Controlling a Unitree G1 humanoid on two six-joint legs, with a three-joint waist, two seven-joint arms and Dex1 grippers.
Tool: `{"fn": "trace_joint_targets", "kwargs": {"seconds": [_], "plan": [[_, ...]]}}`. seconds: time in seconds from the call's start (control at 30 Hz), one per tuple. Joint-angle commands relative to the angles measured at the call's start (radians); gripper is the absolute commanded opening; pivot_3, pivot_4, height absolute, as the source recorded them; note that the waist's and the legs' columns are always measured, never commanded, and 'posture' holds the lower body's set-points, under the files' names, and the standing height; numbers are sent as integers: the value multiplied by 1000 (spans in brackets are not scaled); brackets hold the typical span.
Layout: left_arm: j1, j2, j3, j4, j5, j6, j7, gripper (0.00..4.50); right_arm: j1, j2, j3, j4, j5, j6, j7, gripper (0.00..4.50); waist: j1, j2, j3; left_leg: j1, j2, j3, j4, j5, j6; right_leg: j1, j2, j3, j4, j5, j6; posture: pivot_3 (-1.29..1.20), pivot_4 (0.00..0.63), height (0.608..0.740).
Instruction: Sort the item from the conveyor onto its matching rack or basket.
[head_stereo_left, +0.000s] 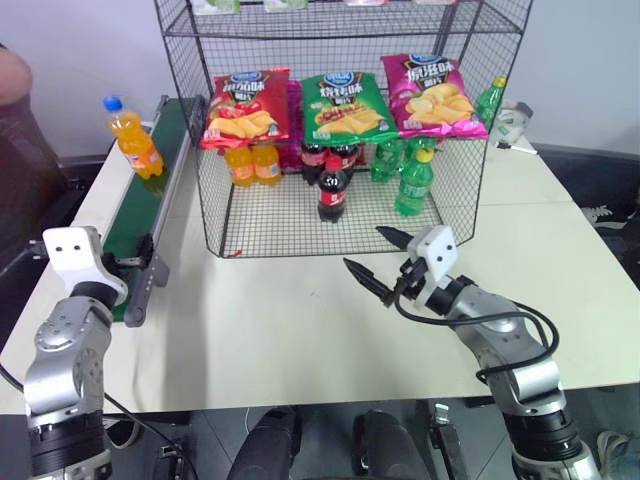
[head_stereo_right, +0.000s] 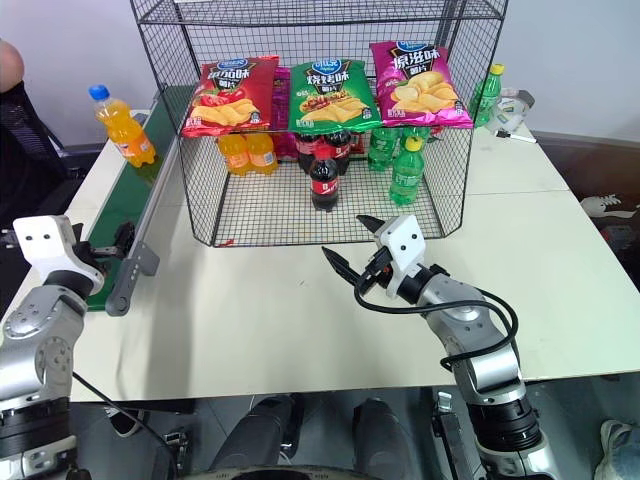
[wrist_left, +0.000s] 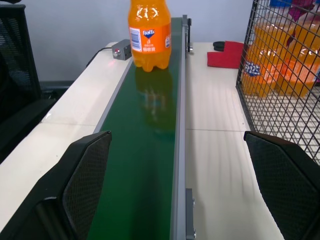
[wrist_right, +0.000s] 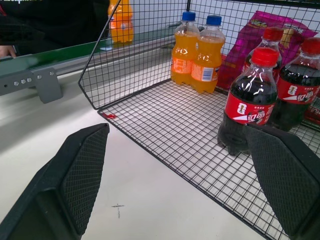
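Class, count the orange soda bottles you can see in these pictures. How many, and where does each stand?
3: one orange soda bottle on the conveyor; two orange soda bottles side by side inside the rack, at its left. Others may be hidden.

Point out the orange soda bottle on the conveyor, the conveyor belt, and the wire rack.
orange soda bottle (head_stereo_left: 137, 146), left eye view, its labelled body.
conveyor (wrist_left: 145, 150), left wrist view, bare green belt.
wire rack (head_stereo_left: 215, 205), left eye view, left front wall.

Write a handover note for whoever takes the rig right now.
Left gripper: open, empty, aimed along the long dark-green conveyor belt.
Right gripper: open, empty, before the tall black wire-grid rack.
The small clear orange soda bottle with blue cap stands upright on the belt's far end.
Done: nothing.
Left: grasp it, place it by the two orange bottles in the rack.
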Motion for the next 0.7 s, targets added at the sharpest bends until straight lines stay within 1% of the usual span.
{"fn": "trace_joint_targets", "kwargs": {"seconds": [0.03, 0.37, 0.7], "plan": [[-16, 12, 44, -21, 6, -36, 14, 4428, -11, 6, -5, -14, -1, -19, -2, 4500, 0, 0, 0, 0, 0, 0, 0, 0, 0, 0, 0, 0, 0, 0, 0, 0, 150, 740], [-28, 19, 101, 11, 5, -71, 28, 4428, -6, 8, -6, -15, -1, -21, 1, 4500, 0, 0, 0, 0, 0, 0, 0, 0, 0, 0, 0, 0, 0, 0, 0, 0, 150, 740], [-27, 34, 119, 57, -8, -102, -4, 4428, -17, 7, -5, -2, -4, -32, 10, 4500, 0, 0, 0, 0, 0, 0, 0, 0, 0, 0, 0, 0, 0, 0, 0, 0, 150, 740]]}}
